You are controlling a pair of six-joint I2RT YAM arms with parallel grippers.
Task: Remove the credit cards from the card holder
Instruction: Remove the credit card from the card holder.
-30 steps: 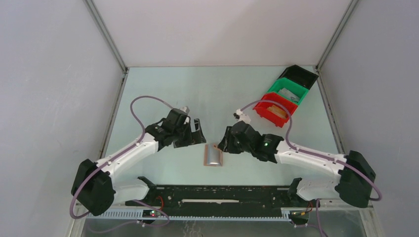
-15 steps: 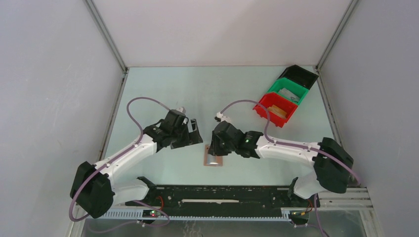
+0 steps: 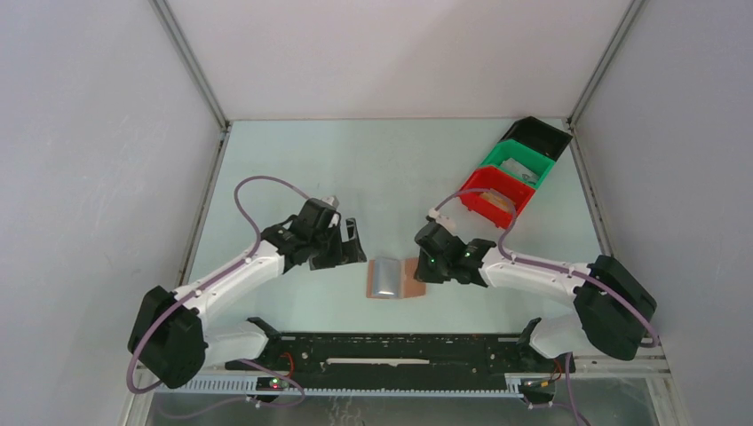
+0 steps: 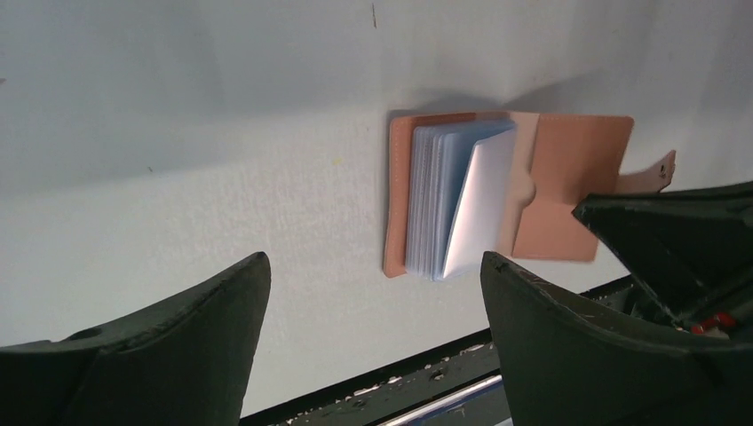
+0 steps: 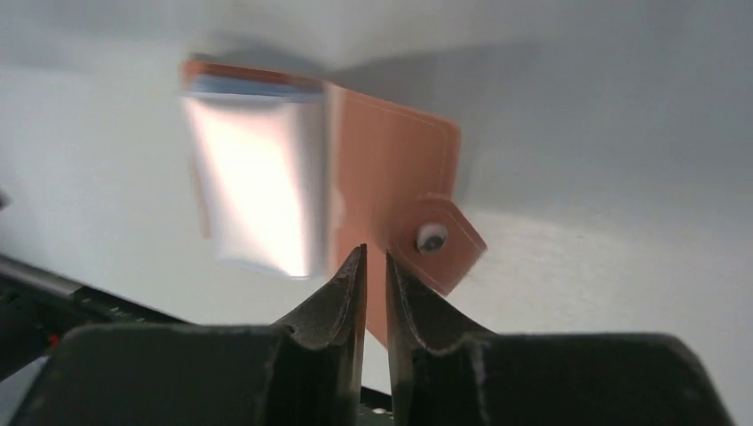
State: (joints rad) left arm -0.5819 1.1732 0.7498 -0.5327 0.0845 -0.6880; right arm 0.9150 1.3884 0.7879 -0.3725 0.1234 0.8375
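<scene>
The brown card holder (image 3: 413, 277) lies open on the table between the two arms. A stack of pale blue-grey plastic sleeves stands in its left half, the top leaf arched up. In the left wrist view the sleeves (image 4: 462, 200) sit left of the flat brown cover (image 4: 568, 191). My left gripper (image 3: 351, 244) (image 4: 373, 257) is open and empty, just left of the holder. My right gripper (image 3: 417, 264) (image 5: 371, 253) is shut at the cover's right edge, with the snap tab (image 5: 435, 240) beside its right finger. No tan or black card shows in the holder.
A red bin (image 3: 471, 200), a green bin (image 3: 495, 162) and a black bin (image 3: 537, 133) stand in a row at the back right. The red one holds a tan flat thing and the green one a pale one. The black base rail (image 3: 400, 348) runs along the near edge.
My right gripper went over the closed holder, then drew back to the right, and the brown cover now lies open on that side. My left gripper barely moved.
</scene>
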